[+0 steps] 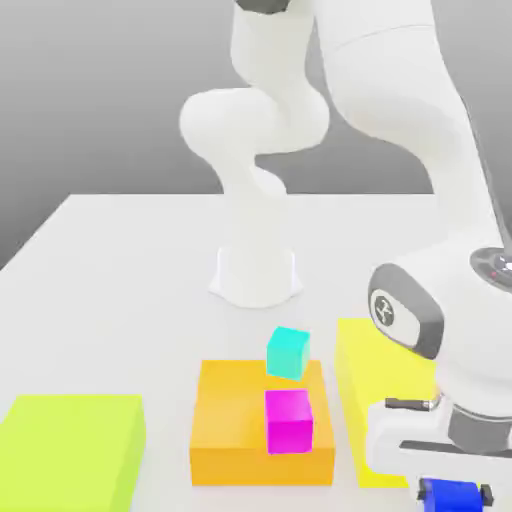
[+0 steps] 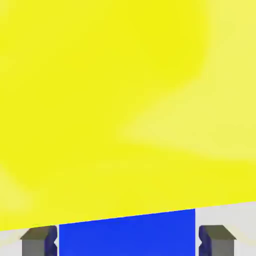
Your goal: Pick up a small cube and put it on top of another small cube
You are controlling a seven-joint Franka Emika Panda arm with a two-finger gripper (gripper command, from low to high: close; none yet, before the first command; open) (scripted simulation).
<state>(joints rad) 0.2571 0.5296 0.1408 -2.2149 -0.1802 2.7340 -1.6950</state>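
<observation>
Your gripper point(image 1: 455, 494) was down at the tabletop point(image 1: 130, 280) by the near edge on the exterior view's right, its fingers point(image 2: 39, 240) closed on the small deep-blue cube point(image 2: 127, 234). That cube sat just beside the yellow flat block point(image 1: 372, 375). On the orange flat block point(image 1: 235, 425) you had a magenta cube point(image 1: 289, 421) and a cyan cube point(image 1: 288, 352), with a lime flat block point(image 1: 70, 450) well apart on the exterior view's left.
</observation>
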